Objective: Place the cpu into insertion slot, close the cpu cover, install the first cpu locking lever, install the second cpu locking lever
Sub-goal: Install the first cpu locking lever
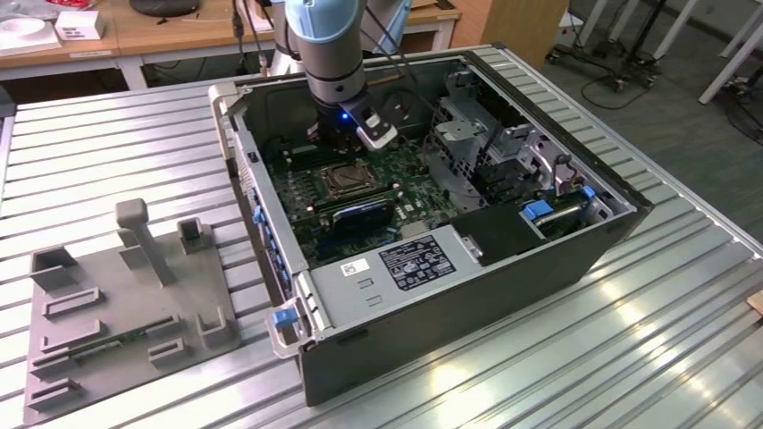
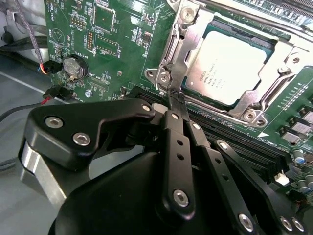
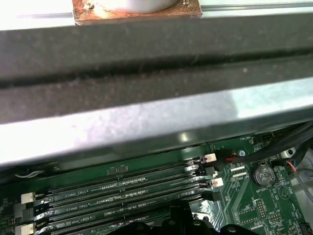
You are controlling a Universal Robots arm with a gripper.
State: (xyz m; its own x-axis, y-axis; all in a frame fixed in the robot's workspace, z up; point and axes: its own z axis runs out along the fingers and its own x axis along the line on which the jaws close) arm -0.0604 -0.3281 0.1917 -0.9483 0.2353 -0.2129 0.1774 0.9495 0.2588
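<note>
On the exterior view's left, at about 8 o'clock, a grey fixture plate (image 1: 120, 308) with upright holders lies on the ribbed metal tabletop (image 1: 667, 322). At centre stands an open computer case (image 1: 477, 295), its motherboard (image 1: 357, 192) facing up; a grey metal box (image 1: 399, 264) at the case's 6 o'clock side carries a dark label and a small white sticker, both unreadable. The arm (image 1: 328, 54) comes down from 12 o'clock, its gripper (image 1: 339, 143) just above the board beside the socket. Wooden desks stand behind and wheeled stands at 2 o'clock.

In the second wrist view the fingers (image 2: 177, 105) are pinched closed on a thin locking lever (image 2: 168, 81) at the socket's edge. The cpu (image 2: 230, 66) sits in the socket with the cpu cover (image 2: 266, 90) closed around it. Memory slots (image 3: 122, 188) run across the first wrist view.
</note>
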